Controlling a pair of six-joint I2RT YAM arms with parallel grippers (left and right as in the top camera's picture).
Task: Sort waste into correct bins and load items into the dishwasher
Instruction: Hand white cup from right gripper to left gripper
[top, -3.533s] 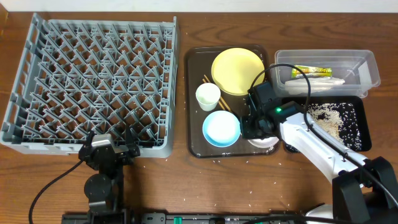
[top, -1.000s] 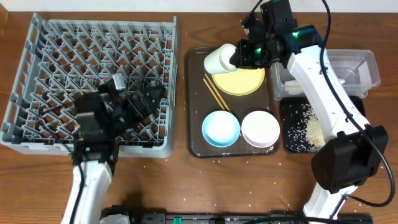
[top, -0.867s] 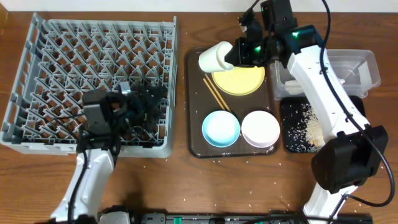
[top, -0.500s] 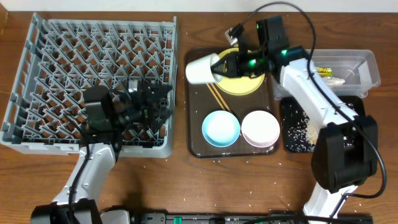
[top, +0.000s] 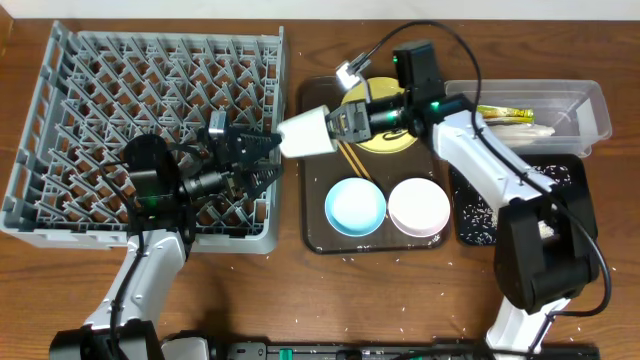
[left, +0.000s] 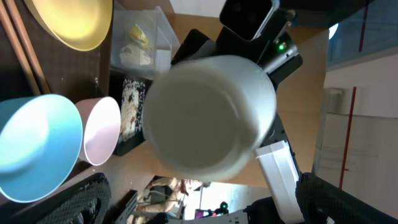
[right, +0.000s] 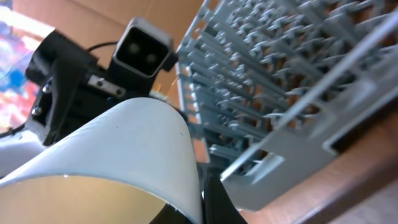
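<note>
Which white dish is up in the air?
The small white cup, held sideways by the right tool. The white bowl sits on the brown tray.

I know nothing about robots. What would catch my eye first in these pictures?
The small white cup stands out: the right gripper holds it sideways in the air, by the edge of the big grey dish rack on the left. The left gripper faces it with fingers spread wide, as if for a hand-over. Beside them a dark brown tray carries a yellow plate, a light blue bowl and a white bowl.
</note>
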